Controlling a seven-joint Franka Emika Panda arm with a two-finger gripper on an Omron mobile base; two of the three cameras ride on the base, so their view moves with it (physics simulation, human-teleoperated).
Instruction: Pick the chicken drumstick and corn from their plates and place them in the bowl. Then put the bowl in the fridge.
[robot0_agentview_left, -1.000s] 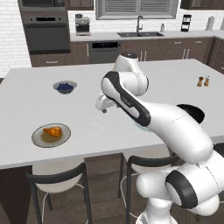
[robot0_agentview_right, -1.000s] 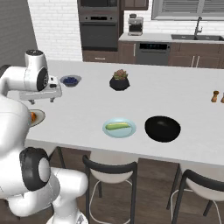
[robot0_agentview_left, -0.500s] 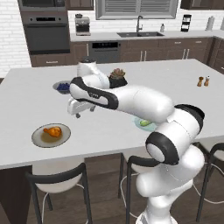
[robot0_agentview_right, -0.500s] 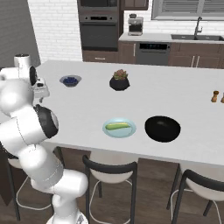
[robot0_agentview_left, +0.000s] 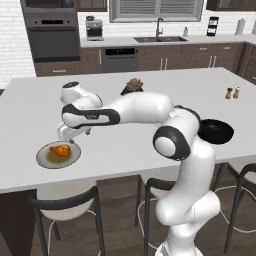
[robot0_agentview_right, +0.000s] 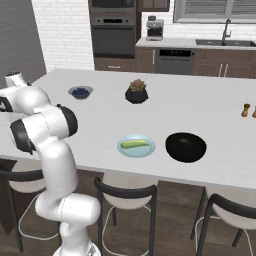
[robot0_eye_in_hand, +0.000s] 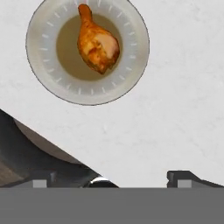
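Gripper (robot0_agentview_left: 66, 134) hovering beside the grey-rimmed plate (robot0_agentview_left: 45, 160), jaws spread wide and holding nothing

You are closing in on the chicken drumstick (robot0_eye_in_hand: 97, 43), which is lying in the brownish centre of its plate (robot0_eye_in_hand: 127, 78) at about 11 o'clock from the fingertips (robot0_eye_in_hand: 181, 177) in the hand view, well clear of them; keep sliding that way until the meat sits midway between the tips, then be turning the wrist so the jaws straddle the fat rounded end across its narrow width, not along the bone. You are likely to be pushing the glossy piece off the rim if you descend off-centre. The corn (robot0_agentview_right: 134, 144) is waiting on the light blue plate (robot0_agentview_right: 125, 149), with the black bowl (robot0_agentview_right: 185, 147) just at its 3 o'clock in the right base view
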